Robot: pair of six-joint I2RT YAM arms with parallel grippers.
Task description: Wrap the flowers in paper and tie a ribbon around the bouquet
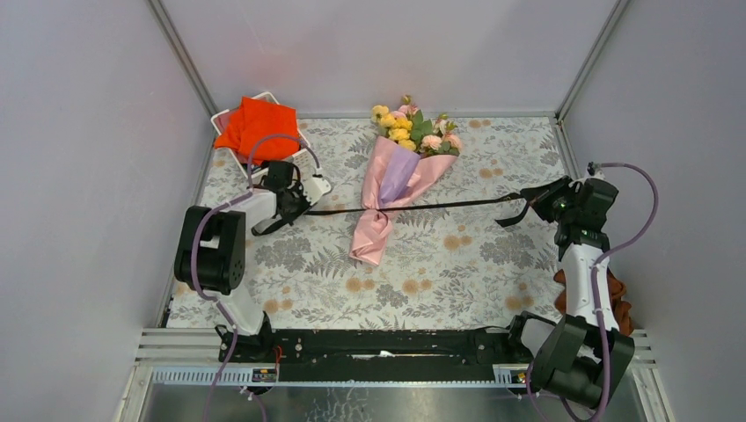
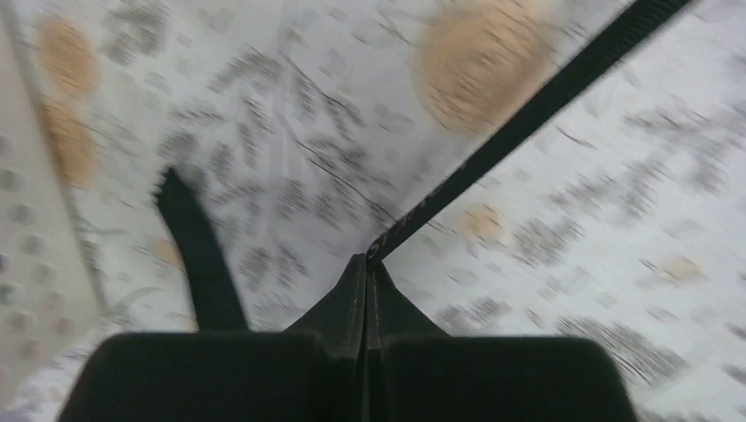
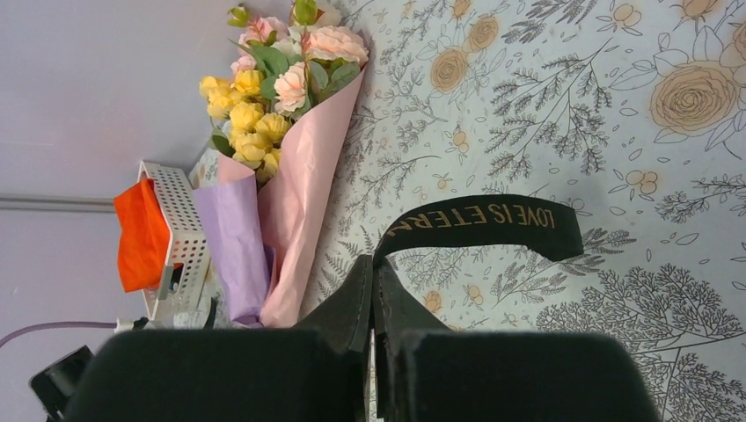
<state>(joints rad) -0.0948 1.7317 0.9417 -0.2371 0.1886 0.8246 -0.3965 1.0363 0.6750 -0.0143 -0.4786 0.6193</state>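
Bouquet (image 1: 400, 176) lies flat mid-bench (image 1: 457, 281), blooms toward the far wall and narrow tail toward the arms.

Ribbon (image 1: 457, 206) runs taut across its neck, from left claw (image 1: 303, 211) to right claw (image 1: 538, 198).

- **Left claw:** jaws fully closed on the ribbon. The wrist view shows the strap leaving the tips straight and tight, with a short loose end hanging beside it.
- **Right claw:** also pinched shut on the ribbon, with the lettered tail curling out past the tips.
- **Knot:** can't tell from overhead whether the crossing at the neck is a real knot or just a wrap.

Handling read:
- **Ribbon:** light, limp and flat. It carries tension only and has no push stiffness. It looks smooth, so it will likely creep through the pads under a hard pull. Best pinched flat-on near the ends, as both claws have it now.
- **Paper (image 1: 374, 233):** thin and glossy, creases easily and won't recover. Squeezing the cone body is a bad idea.
- **Flowers (image 1: 409, 130):** artificial and springy, so they tolerate contact but give poor grip.
- **Whole bundle:** light, so an uneven pull will probably drag or spin it on the cloth. Both sides need matched tension.
- **Repositioning:** the narrow neck or tail below the ribbon is the spot to take, where the stems back up the paper.

Orange cloth (image 1: 255, 127) in the white basket (image 1: 220, 116) sits at the far left corner, apart from the work.
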